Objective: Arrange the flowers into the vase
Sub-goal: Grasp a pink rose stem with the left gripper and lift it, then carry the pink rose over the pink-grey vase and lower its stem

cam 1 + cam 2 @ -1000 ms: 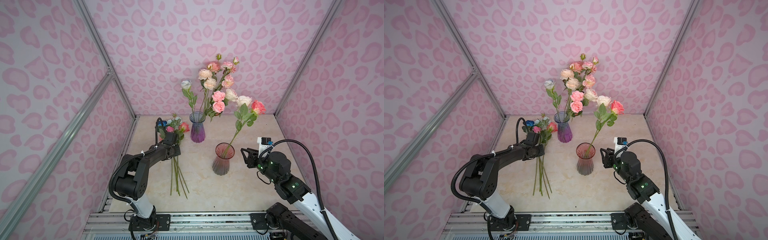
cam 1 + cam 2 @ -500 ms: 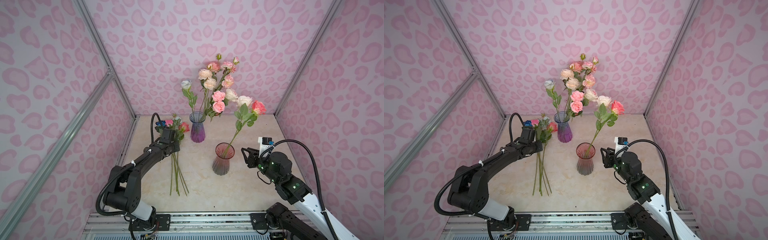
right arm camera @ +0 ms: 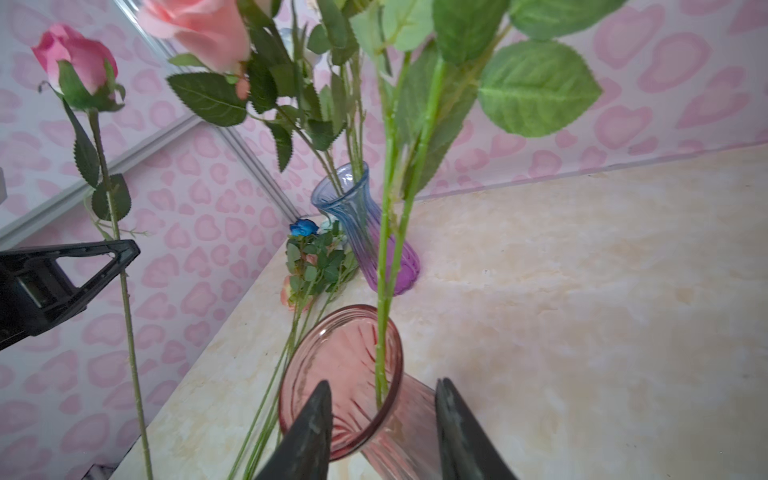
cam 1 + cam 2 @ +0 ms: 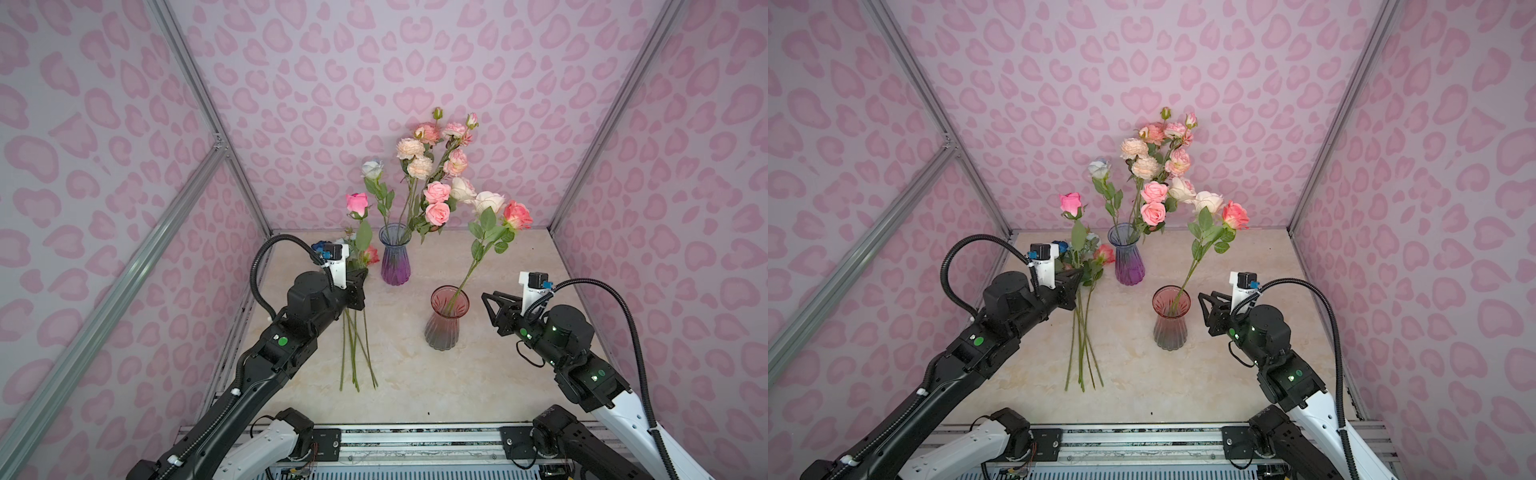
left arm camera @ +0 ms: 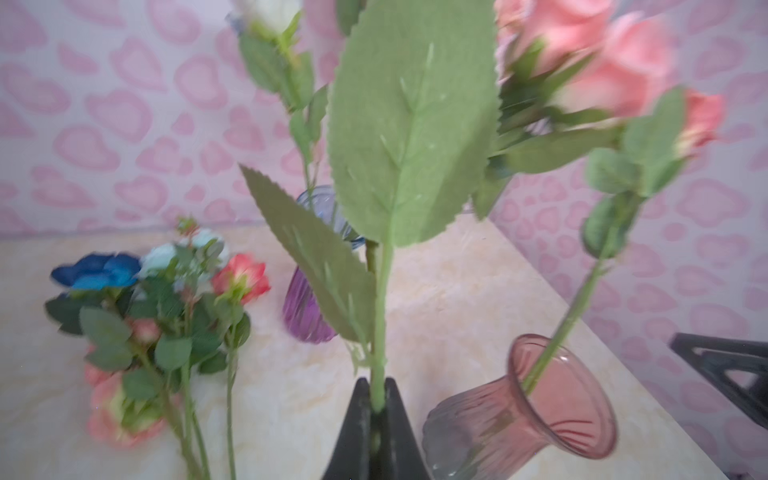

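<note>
Pink rose point(image 4: 1070, 203) gripped at stem by left gripper point(image 4: 1079, 274), near pink vase point(image 4: 1170, 328); loose flowers point(image 4: 1086, 345) left lying beyond; right gripper point(image 3: 383, 384) held open beside vase.

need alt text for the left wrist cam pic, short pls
The left gripper is shut on an upright green stem whose large leaf fills much of the view. A pink vase with a stem in it stands to one side, loose flowers lie on the table to the other, and a purple vase is behind the leaf.

two vases point(image 4: 395, 257) point(image 4: 443, 328), two claws point(image 4: 362, 273) point(image 4: 487, 296), over a dozen blooms point(image 4: 437, 212).
</note>
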